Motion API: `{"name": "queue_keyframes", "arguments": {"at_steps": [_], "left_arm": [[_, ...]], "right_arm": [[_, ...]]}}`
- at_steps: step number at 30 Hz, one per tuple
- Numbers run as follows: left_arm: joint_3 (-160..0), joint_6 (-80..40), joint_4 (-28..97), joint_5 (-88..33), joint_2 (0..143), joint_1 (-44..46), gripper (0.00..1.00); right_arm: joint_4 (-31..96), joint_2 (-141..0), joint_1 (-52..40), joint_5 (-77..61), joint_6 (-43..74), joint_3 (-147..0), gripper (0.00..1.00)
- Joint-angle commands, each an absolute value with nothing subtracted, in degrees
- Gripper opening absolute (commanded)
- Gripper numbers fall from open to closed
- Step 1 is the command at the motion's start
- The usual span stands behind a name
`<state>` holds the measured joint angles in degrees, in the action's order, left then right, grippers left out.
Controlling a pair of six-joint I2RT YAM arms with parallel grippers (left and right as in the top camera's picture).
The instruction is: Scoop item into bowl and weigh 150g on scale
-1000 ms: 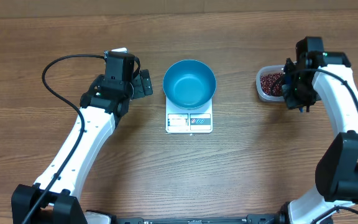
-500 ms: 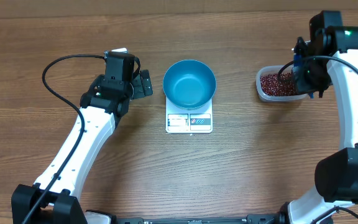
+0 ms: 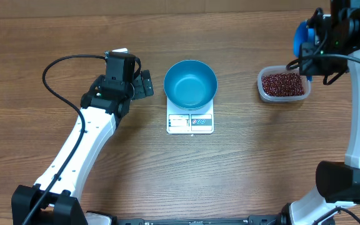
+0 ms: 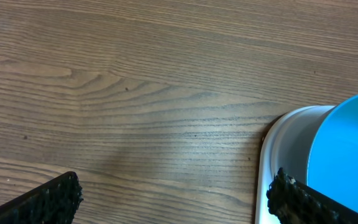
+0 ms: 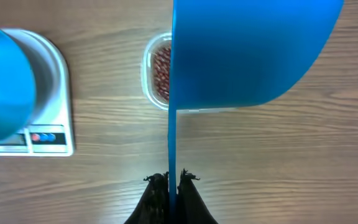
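The blue bowl (image 3: pixel 190 83) stands on the white scale (image 3: pixel 190 122), and its inside shows only blue. The item, dark red beans (image 3: pixel 283 82), fills a clear tub (image 3: pixel 264 90) to the right. My right gripper (image 3: pixel 314 47) hovers above and behind the tub, shut on the handle (image 5: pixel 173 140) of a blue scoop (image 5: pixel 253 50). The scoop's inside is hidden. My left gripper (image 3: pixel 144 83) rests open just left of the bowl. In the left wrist view its fingers (image 4: pixel 48 199) frame bare wood, with the scale's edge (image 4: pixel 284 155) and bowl (image 4: pixel 353 155) by the right finger.
The wooden table (image 3: pixel 242 169) runs on all sides of the scale. In the right wrist view the tub (image 5: pixel 157 68) lies partly behind the scoop, and the scale (image 5: pixel 48 134) sits far left with the bowl (image 5: pixel 5 81) on it.
The right arm has risen and moved back from over the tub with the scoop, uncovering the beans. The left arm has not moved.
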<state>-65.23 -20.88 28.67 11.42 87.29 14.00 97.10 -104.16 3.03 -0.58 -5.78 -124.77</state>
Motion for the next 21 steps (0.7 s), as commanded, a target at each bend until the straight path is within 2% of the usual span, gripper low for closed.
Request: {"name": "queue_keyframes", "arguments": {"at_steps": [1,12,21], "left_arm": [[-65.12,-20.62,28.47,12.19,87.44,13.85,1.00],[-65.12,-20.60,28.47,12.19,87.44,13.85,1.00],[-65.12,-20.62,28.47,12.19,87.44,13.85,1.00]], "right_arm": [[97.08,-106.94,3.38,-3.68,-2.52,-125.62,0.03],[97.08,-116.11,4.38,-6.68,0.03,-115.59,0.03],[97.06,-121.75,5.04,-6.50,-0.01,-113.51,0.03]]}}
